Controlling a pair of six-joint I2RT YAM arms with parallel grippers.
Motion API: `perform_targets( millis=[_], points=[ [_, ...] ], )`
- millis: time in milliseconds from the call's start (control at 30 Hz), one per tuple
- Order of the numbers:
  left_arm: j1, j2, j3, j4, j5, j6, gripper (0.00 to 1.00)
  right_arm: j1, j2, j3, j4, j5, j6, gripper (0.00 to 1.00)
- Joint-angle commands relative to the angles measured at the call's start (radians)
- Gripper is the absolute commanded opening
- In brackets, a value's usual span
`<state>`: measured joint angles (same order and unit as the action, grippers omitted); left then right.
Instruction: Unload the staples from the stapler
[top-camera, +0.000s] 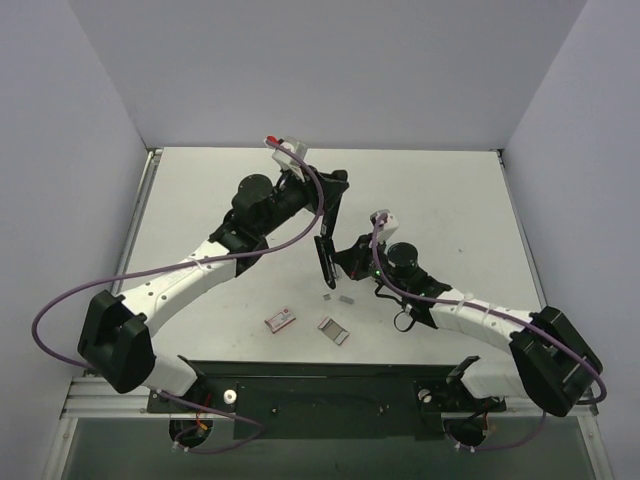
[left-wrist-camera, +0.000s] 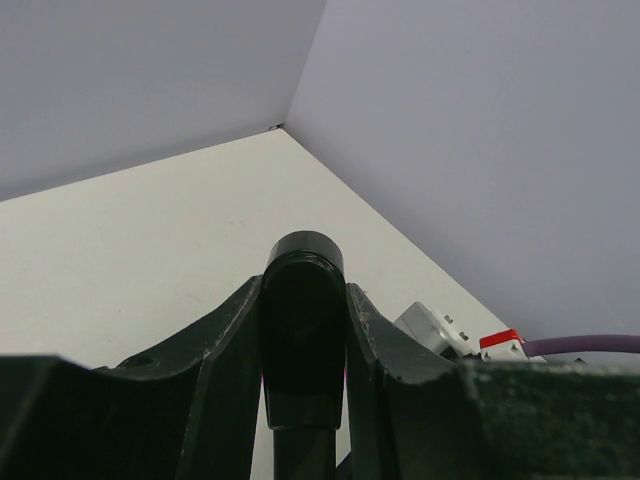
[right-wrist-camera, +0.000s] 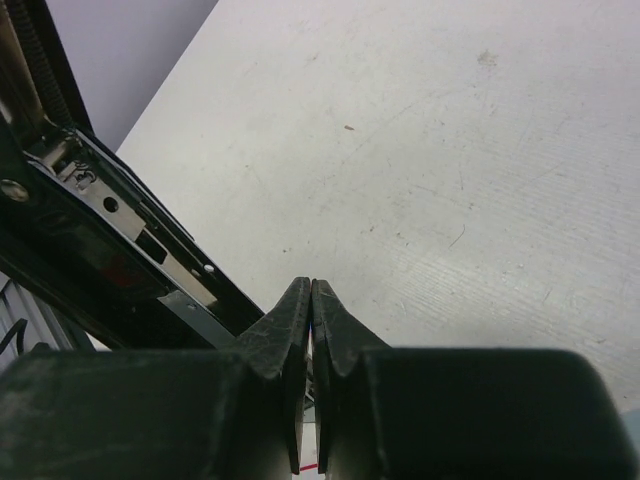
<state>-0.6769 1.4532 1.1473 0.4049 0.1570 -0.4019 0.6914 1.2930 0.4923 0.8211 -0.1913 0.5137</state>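
The stapler (top-camera: 325, 262) is held open, pinched in the left hand (top-camera: 331, 192), just beside the right hand (right-wrist-camera: 311, 320), which is pressed together. Staples (top-camera: 346, 298) are seen on the worktop (top-camera: 450, 200) below both hands, so unloading is judged well advanced. Whether any remain inside cannot be told.

Closed right claw (right-wrist-camera: 311, 288) beside open stapler (right-wrist-camera: 118, 215)

My left arm (top-camera: 190, 275) reaches from the near left corner of the worktop toward its middle, and the left gripper (top-camera: 330, 200) has its fingers (left-wrist-camera: 225, 340) clamped on both sides of the stapler (left-wrist-camera: 303, 300). My right arm (top-camera: 470, 315) stretches low from the near right corner, the right gripper (right-wrist-camera: 311, 300) pinched tip to tip
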Motion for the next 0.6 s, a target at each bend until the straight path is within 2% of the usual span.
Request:
perform_targets(
  millis=[0,567],
  points=[
    [0.0,-0.097,-0.011,0.068,0.007,-0.057,0.0,0.003,-0.089,-0.008,-0.037,0.015,-0.024,0.0],
    [0.002,-0.269,-0.098,-0.031,0.072,-0.121,0.0,0.031,-0.428,0.014,-0.374,0.147,-0.149,0.0]
  ],
)
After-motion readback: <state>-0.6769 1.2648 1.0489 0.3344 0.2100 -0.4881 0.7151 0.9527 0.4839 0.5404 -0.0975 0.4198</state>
